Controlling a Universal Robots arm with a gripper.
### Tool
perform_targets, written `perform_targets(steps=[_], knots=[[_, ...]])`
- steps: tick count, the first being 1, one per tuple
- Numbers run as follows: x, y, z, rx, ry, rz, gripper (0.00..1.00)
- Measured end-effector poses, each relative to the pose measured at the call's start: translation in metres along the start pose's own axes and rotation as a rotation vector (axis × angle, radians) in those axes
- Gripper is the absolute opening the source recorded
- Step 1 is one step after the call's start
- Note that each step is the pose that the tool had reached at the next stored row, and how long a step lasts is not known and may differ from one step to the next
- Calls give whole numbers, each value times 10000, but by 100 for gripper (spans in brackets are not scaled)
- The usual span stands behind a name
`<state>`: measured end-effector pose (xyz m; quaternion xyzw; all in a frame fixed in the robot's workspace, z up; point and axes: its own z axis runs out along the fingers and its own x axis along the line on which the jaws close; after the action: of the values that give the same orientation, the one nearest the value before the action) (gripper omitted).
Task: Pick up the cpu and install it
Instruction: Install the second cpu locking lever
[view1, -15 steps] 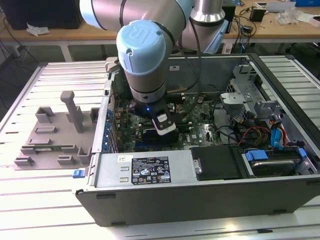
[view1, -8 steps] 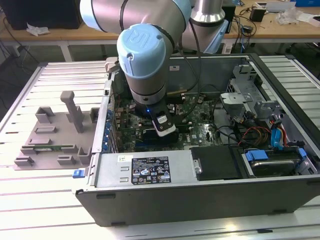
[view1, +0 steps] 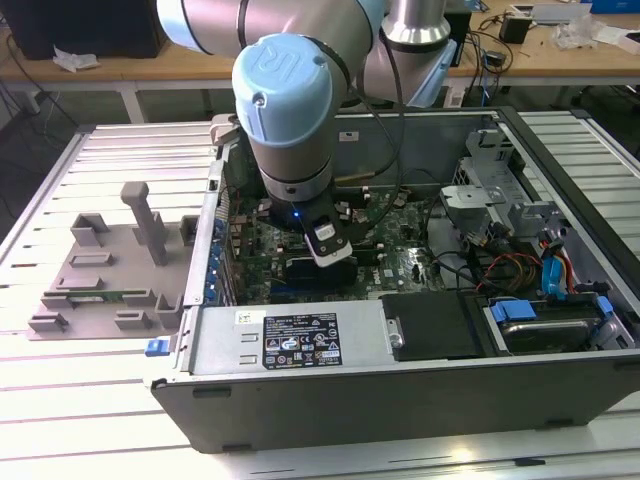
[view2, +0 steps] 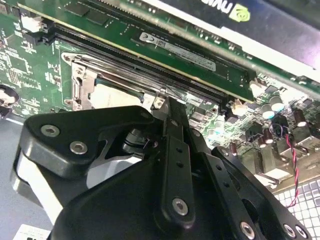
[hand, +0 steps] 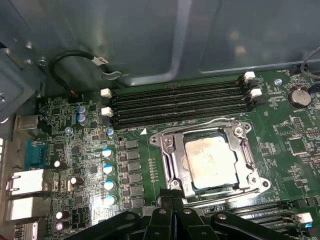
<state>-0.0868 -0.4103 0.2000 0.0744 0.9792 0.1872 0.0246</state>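
In the exterior view, the nearest thing is the open computer case (view1: 400, 385) lying on the slatted desk (view1: 60, 400), its near wall carrying a label. Just behind that wall, a black drive bay (view1: 435, 325) sits beside a blue-tabbed part (view1: 520, 310) toward the exterior view's right, with red and blue cables (view1: 555, 270) behind them. On the desk toward the exterior view's left, right beside the case, lies a grey fixture plate (view1: 105, 270) with an upright post.

The arm (view1: 285, 100) reaches down into the middle of the case, over the green motherboard (view1: 400, 260). The claw (view1: 330, 262) hangs low over the board; in the first wrist view its black linkages (hand: 170, 222) fill the near edge, with the fingers drawn together just beside the socket frame (hand: 172, 165). They are fully closed, and they hold nothing that shows.

The cpu (hand: 210, 162) lies flat inside the socket, its silver-grey top ringed by the frame. In the second wrist view the cpu (view2: 117, 96) peeks out just beyond the claw's (view2: 167, 107) tips.

Beyond the socket run the black memory slots (hand: 180, 105) with white latches. A black cable (hand: 75, 62) loops against the grey case wall (hand: 150, 35) behind them. In the second wrist view, a memory stick (view2: 190, 52) stands in a slot past the socket.
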Motion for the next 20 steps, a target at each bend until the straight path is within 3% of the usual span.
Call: perform_targets(steps=[10, 16, 20], knots=[[8, -6, 75, -164, 23, 12, 11], [8, -7, 78, -79, 11, 6, 11], [8, -7, 79, -75, 10, 5, 11]])
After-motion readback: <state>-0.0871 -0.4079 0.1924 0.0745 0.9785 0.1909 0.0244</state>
